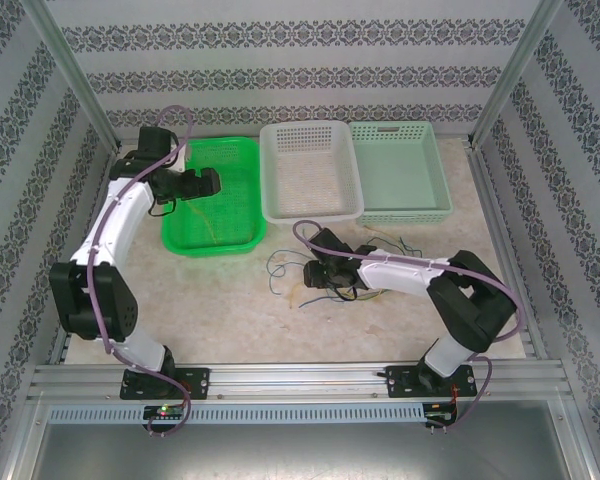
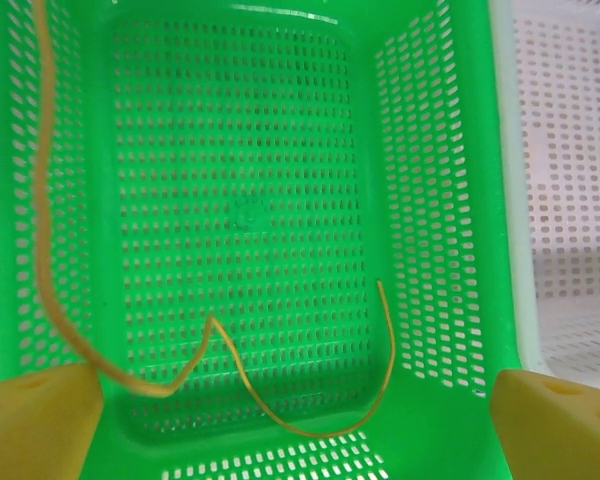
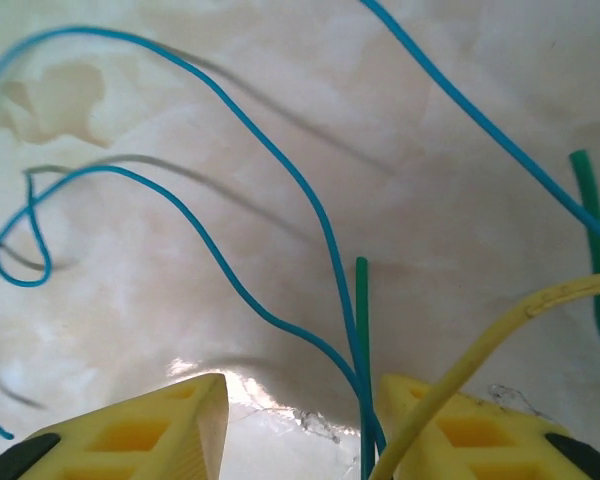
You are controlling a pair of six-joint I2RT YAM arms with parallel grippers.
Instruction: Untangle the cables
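A robotics lab cell: aluminium frame [image 1: 300,378], patterned wall panels [image 1: 300,40], bolted robot arms [image 1: 115,225].

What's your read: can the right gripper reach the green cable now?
Probably yes. The right gripper is open over the table, and the green cable runs between its fingers, by the right one. A blue cable and a yellow cable cross there too, so it may catch those.
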